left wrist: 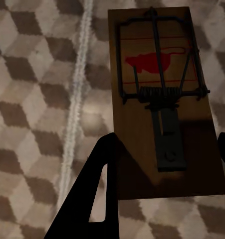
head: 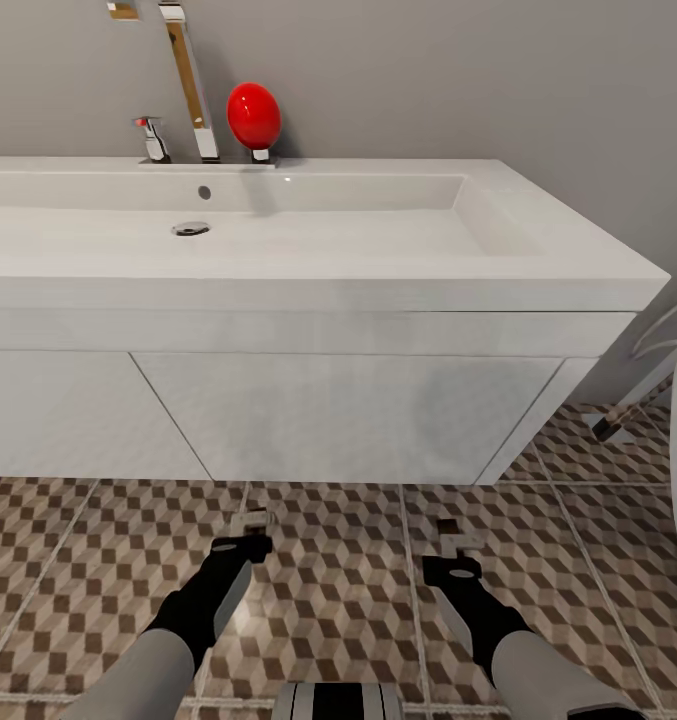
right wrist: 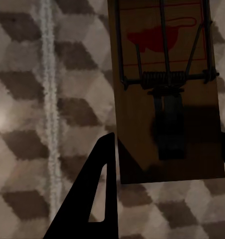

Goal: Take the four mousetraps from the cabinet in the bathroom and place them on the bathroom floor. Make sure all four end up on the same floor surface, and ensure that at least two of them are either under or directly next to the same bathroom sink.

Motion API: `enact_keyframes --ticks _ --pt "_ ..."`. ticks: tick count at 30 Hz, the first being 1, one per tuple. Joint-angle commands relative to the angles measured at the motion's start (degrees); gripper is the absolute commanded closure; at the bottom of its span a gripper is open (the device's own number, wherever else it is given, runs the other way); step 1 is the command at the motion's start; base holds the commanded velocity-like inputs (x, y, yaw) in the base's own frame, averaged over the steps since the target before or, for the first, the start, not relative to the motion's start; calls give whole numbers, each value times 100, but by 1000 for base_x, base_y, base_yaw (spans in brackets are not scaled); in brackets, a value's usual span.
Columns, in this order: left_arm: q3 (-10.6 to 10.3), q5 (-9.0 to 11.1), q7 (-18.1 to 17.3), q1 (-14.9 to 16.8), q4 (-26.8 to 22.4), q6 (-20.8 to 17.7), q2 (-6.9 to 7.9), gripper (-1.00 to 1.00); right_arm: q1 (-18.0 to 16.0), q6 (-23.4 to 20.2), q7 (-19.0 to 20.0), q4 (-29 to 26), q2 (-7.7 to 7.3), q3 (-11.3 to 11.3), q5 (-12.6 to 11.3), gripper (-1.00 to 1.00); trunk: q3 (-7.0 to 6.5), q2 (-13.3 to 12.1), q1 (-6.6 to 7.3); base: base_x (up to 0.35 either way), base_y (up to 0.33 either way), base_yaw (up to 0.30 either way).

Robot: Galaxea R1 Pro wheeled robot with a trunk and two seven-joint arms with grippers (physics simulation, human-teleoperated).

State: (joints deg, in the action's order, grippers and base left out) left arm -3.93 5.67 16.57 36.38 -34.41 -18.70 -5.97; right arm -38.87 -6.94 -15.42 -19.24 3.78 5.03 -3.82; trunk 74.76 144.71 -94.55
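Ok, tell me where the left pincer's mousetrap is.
In the head view the mousetrap sits between the left pincer fingers, low over the bathroom floor, in front of the white sink vanity, left of the right pincer.

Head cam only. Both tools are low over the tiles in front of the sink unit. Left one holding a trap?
Observer: Yes. The left wrist view has a mousetrap between the left tool fingers, metal side toward the camera.
Operator: Right side?
Observer: Same: a second mousetrap sits between the right tool fingers.
Operator: Set down yet?
Observer: No. The patterned floor lies behind both, with a grout line running alongside each board.
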Motion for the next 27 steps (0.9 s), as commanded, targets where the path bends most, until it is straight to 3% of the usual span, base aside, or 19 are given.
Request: enact_keyframes --ticks 1,11,27 --pt "-33 55 71 4 -24 -20 -4 100 1 -36 -31 -11 -2 48 -42 100 4 2 1 0 0 0" --pt "5 74 89 9 -47 -3 -11 100 2 -42 -31 -9 29 61 -26 100 4 2 1 0 0 0" --pt "7 83 82 10 -310 7 18 100 -1 -95 -23 -36 27 86 -5 100 359 23 -40 0 0 0"
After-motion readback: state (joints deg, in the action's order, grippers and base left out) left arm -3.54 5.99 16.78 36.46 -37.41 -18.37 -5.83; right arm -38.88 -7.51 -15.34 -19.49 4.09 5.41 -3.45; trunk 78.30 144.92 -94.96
